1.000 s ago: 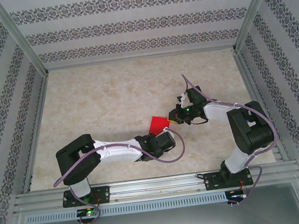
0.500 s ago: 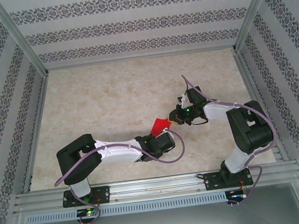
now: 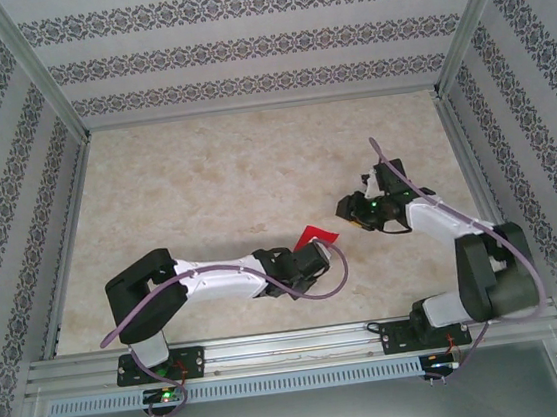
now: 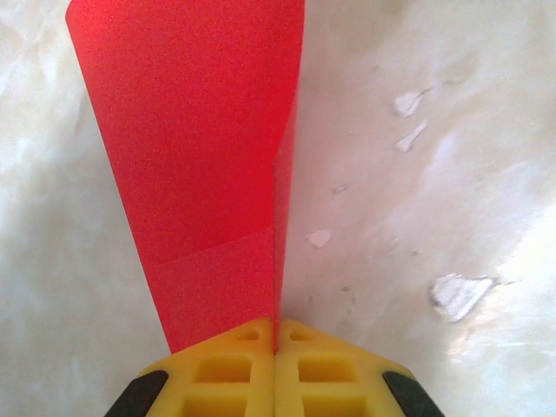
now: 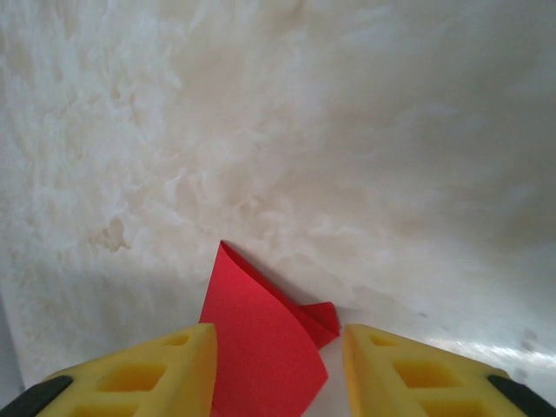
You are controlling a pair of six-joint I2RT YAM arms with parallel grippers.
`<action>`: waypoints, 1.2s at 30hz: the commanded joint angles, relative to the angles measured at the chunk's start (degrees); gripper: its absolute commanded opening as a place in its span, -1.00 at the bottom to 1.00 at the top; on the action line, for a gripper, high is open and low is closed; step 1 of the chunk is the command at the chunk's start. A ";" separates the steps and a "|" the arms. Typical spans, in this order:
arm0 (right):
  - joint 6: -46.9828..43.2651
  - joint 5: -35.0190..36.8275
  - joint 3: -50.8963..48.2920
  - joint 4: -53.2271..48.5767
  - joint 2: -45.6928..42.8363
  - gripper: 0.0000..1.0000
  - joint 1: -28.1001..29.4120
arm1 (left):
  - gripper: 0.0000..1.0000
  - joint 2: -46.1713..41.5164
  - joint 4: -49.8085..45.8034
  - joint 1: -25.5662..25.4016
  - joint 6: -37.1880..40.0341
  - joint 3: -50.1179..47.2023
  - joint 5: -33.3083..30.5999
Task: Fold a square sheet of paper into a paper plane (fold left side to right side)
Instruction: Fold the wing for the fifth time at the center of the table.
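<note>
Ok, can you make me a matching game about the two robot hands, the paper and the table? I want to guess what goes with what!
Things:
1. left fingers
2. right fingers
3. sheet of paper
4. table

What fits:
A. pale and marbled
B. pressed shut on the sheet of paper
C. apart, holding nothing
D. bright red, with a crease in it

Right pairs: 1-B, 2-C, 3-D, 4-A
</note>
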 commanded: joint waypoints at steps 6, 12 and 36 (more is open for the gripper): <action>-3.39 4.78 -6.03 -5.23 -11.51 -0.04 -1.79 | -0.94 1.15 -6.58 5.14 -2.25 5.60 16.43; -3.34 1.64 -9.14 -4.05 -14.30 -0.03 -1.88 | -0.97 3.31 -6.71 9.43 -5.45 7.33 27.55; 6.95 -3.57 -19.13 15.83 -13.94 -0.02 2.74 | -0.97 2.95 22.42 22.19 -28.58 -4.30 54.30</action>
